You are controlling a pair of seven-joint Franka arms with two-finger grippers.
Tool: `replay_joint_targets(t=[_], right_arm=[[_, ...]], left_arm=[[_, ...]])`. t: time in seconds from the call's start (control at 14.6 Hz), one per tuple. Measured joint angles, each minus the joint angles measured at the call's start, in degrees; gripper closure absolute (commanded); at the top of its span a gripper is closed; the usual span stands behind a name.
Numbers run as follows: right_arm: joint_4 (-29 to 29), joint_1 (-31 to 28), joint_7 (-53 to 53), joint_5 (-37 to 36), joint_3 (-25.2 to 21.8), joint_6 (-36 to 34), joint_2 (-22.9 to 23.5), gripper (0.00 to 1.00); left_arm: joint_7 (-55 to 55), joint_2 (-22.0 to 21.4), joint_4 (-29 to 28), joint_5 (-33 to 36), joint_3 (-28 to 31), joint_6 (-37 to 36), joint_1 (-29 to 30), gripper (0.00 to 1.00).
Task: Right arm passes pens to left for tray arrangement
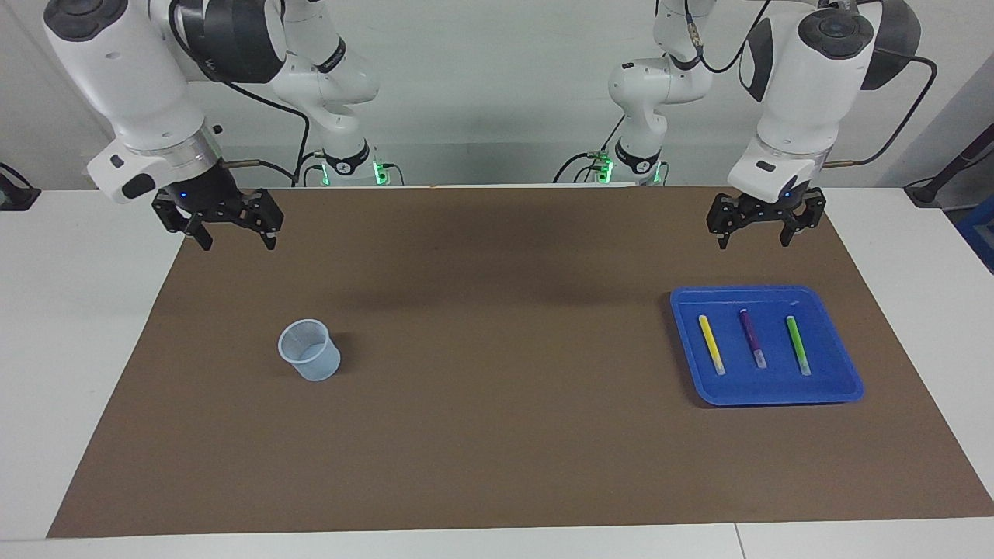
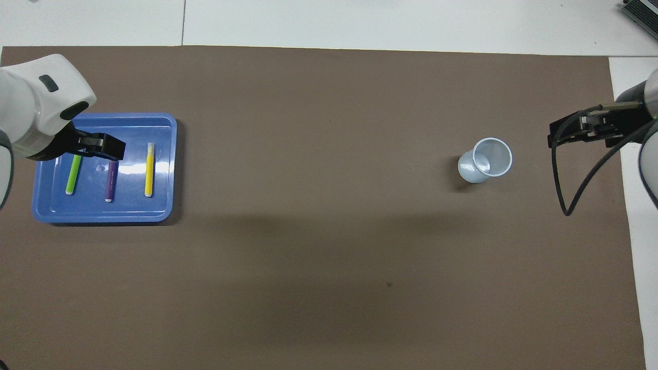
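Both sets of jaws stand apart and hold nothing. Taking the facing view from one edge to the other: the right gripper (image 1: pixel 237 237) hangs in the air high over the brown mat (image 1: pixel 497 435) at the right arm's end of the desk (image 1: pixel 78 326), its fingers pointing down, well clear of everything. About as far from the robots as that gripper, a small translucent cup (image 1: pixel 310 351) stands upright on the mat, with nothing showing in it. The middle of the mat is bare brown. Toward the left arm's end lies the blue tray (image 1: pixel 846 380), flat on the mat, with all three pens in it, side by side and apart from each other, each running nearer-to-farther with its white end at the farther tip. The yellow pen (image 1: pixel 711 345) lies on the side of the tray toward the cup, the purple pen (image 1: pixel 752 338) is in the middle, and the green pen (image 1: pixel 797 345) is nearest the left arm's end of the desk. The left gripper (image 1: pixel 755 230) hangs high over the tray, touching neither the tray nor any pen.
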Motion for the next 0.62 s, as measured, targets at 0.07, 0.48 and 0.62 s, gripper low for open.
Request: replay_joint_targets(t=[0.07,0.48,0.62], right_arm=[[0.0,0.0,0.0,0.0,0.0,0.0,0.0,0.0],[0.0,0.0,0.0,0.0,0.0,0.0,0.0,0.0],[0.0,0.0,0.0,0.0,0.0,0.0,0.0,0.0]], left_arm=[[0.0,0.0,0.0,0.0,0.0,0.0,0.0,0.0],[0.0,-0.1,0.0,0.0,0.3,2.3,0.1,0.0],[-0.1,-0.1,0.1,-1.9,0.5,3.5,0.7,0.0]])
